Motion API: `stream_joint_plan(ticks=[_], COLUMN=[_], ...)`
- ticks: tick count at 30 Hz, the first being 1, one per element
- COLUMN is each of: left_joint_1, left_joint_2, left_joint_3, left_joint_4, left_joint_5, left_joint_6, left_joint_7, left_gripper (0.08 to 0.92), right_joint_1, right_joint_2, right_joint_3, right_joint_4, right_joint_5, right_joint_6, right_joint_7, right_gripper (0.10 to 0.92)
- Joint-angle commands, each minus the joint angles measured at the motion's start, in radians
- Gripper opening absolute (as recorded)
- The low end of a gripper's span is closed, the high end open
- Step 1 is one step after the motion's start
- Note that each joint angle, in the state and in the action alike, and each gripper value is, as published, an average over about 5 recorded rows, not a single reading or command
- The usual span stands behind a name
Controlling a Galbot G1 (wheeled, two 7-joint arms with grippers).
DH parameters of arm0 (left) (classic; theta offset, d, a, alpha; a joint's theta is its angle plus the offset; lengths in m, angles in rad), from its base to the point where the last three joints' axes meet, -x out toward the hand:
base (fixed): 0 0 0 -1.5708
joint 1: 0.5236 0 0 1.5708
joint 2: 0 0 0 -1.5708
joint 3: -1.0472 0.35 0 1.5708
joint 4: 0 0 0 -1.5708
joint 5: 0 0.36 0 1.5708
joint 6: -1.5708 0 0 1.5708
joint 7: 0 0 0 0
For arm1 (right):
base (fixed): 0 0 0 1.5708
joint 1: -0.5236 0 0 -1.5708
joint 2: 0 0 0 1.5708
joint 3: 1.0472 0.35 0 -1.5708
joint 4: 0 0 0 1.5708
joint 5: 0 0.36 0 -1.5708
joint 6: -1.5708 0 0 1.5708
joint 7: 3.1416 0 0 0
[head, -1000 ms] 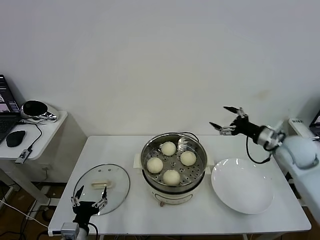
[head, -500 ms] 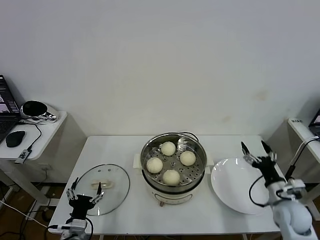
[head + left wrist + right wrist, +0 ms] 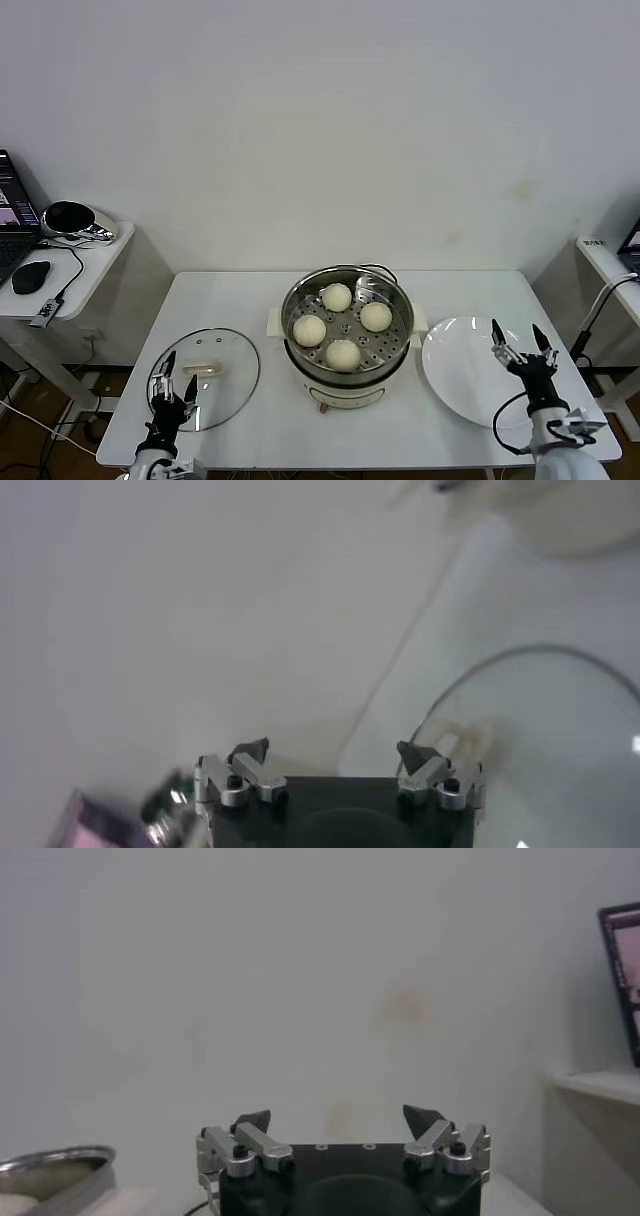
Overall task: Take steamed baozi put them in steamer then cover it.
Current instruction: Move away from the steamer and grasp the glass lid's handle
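Note:
The steamer [image 3: 347, 382] stands mid-table, uncovered, with several steamed baozi [image 3: 343, 354] on its perforated tray. The cover [image 3: 228, 352], a glass lid with a cream handle [image 3: 203, 369], lies flat on the table to the steamer's left. My left gripper [image 3: 178, 382] is open and empty at the cover's near edge, fingers pointing up; its wrist view shows the gripper [image 3: 333, 752] and the cover [image 3: 560, 750] beyond it. My right gripper [image 3: 516, 335] is open and empty over the near right part of the white plate. In its wrist view the gripper [image 3: 337, 1118] faces the wall, with the steamer [image 3: 50, 1166] rim at one side.
An empty white plate [image 3: 465, 385] lies right of the steamer. The white table [image 3: 250, 295] ends close in front of both grippers. A side table [image 3: 85, 270] at the far left holds a laptop, a mouse [image 3: 31, 276] and a cable.
My right arm has swung down from the raised back right to the plate's near side, fingers now upward. The left gripper has shifted slightly right along the cover's near edge.

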Motion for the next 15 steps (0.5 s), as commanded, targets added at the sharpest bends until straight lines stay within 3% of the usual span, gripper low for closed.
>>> stream_joint_plan(ticks=[1,7,15], left_joint_1=[-0.093,-0.15,-0.176], left_joint_2=[0.063,0.052,0.038], left_joint_3=[0.054,0.066,0.071], left_joint_4=[0.128,0.2,0.203], left_joint_5=[0.304,0.316,0.304], left_joint_6=[0.041,0.095,0.165], left_joint_7=[0.017,0.023,0.037], left_gripper=[0.823,0.823,0.823], right_joint_1=[-0.047,-0.045,-0.052], right_joint_2=[0.049,0.059,0.063], right_joint_3=[0.002,0.001,0.001], right_joint_4=[0.007,0.01,0.006], right_joint_5=[-0.01,-0.014,-0.02], right_joint_6=[0.018,0.016,0.018], right_joint_7=[0.02,0.021,0.021], right_gripper=[0.823,0.823,0.823])
